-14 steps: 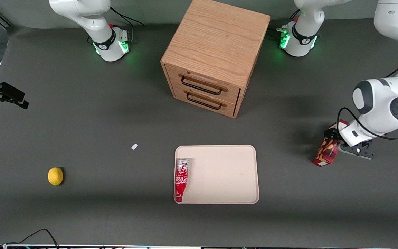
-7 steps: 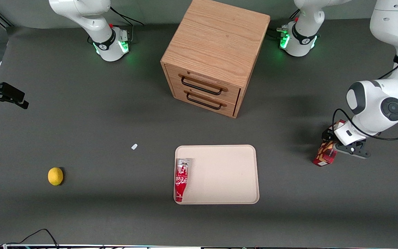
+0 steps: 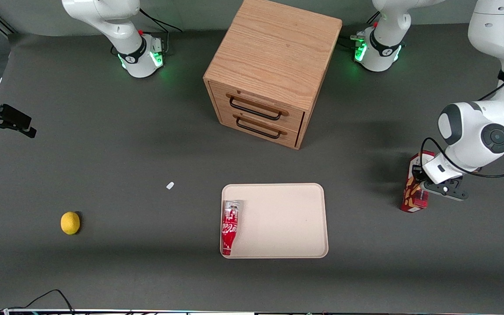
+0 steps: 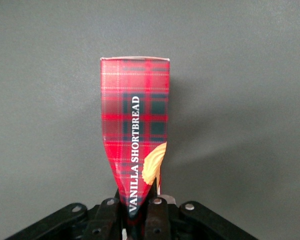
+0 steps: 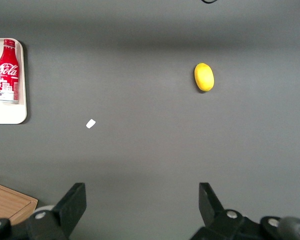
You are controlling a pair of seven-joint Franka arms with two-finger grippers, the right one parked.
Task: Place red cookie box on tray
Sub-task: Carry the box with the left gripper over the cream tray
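The red cookie box (image 3: pixel 412 196) is a slim dark-red tartan carton with tan cookie pictures. It is toward the working arm's end of the table, well apart from the tray. The left wrist view shows it (image 4: pixel 135 135) with "VANILLA SHORTBREAD" on its face. My left gripper (image 3: pixel 422 183) is shut on the red cookie box, its fingers (image 4: pixel 159 215) pinching it around the middle. The beige tray (image 3: pixel 291 218) lies flat in the middle of the table, nearer the front camera than the cabinet.
A Coca-Cola bottle (image 3: pixel 229 227) lies in the tray along the rim toward the parked arm's end. A wooden two-drawer cabinet (image 3: pixel 269 74) stands farther from the camera than the tray. A lemon (image 3: pixel 70 222) and a small white scrap (image 3: pixel 170 185) lie toward the parked arm's end.
My left gripper and the box have shifted a little toward the middle of the table, and the box now stands straighter than one second ago.
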